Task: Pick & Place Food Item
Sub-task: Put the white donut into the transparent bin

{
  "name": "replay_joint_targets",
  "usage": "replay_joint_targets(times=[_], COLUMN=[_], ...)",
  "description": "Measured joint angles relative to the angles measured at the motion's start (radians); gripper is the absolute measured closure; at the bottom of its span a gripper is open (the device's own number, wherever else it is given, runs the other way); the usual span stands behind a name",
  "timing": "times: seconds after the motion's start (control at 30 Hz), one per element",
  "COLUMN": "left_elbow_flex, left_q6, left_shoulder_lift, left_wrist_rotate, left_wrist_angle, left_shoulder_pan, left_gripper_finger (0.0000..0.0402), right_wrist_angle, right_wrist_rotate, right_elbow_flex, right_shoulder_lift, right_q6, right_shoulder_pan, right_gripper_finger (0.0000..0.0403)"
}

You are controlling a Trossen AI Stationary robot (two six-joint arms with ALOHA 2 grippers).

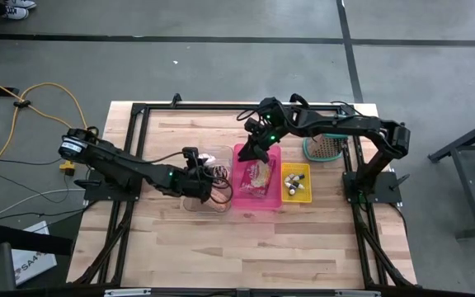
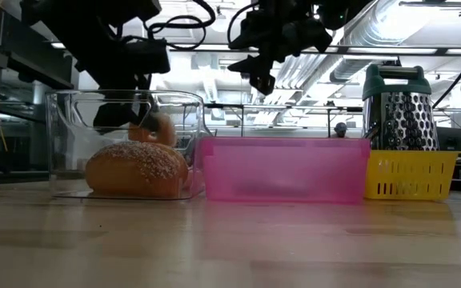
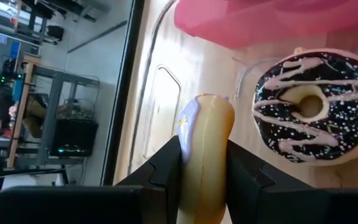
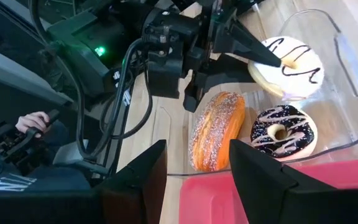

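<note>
A clear container (image 4: 334,37) holds a seeded bun (image 4: 215,130), a chocolate donut with pink drizzle (image 4: 283,134) and a white-iced donut (image 4: 294,62). My left gripper (image 3: 204,155) reaches into the container and is shut on the white-iced donut (image 3: 207,118); in the low view this donut (image 2: 160,128) hangs above the bun (image 2: 137,170). My right gripper (image 1: 251,153) hovers open over the far end of the pink bin (image 1: 258,212), with nothing between its fingers (image 4: 257,180). My left gripper pinches the white-iced donut at one side of its ring (image 3: 205,134), one finger on the iced face (image 4: 257,53) and the other on the underside. The fingers slant down from the table's left. The donut stands on edge, lifted above the container's floor.
The pink bin (image 2: 286,168), next to the container, holds a wrapped food item (image 1: 258,176). A yellow basket (image 1: 296,183) with small items stands to its right, a metal grater (image 2: 398,112) behind that. A person's hand (image 4: 36,121) shows beyond the table.
</note>
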Motion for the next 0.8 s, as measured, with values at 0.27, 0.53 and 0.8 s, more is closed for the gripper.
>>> replay_joint_targets(times=[0.27,0.53,0.8], left_elbow_flex=[0.000,0.000,0.000], left_q6=[-0.005,-0.070,-0.105], left_shoulder_lift=[0.000,0.000,-0.001], left_wrist_rotate=[0.001,0.017,0.046], left_wrist_angle=[0.002,0.001,-0.004], left_shoulder_pan=[0.000,0.003,0.003], left_gripper_finger=[0.0313,0.0309,0.0258], right_wrist_angle=[0.000,-0.001,-0.009], right_wrist_rotate=[0.000,-0.002,-0.003], right_elbow_flex=[0.000,0.000,0.000], right_shoulder_lift=[0.000,0.000,0.000], right_q6=[-0.002,-0.002,-0.002], right_shoulder_pan=[0.008,0.008,0.008], right_gripper_finger=[0.0241,0.0241,0.0241])
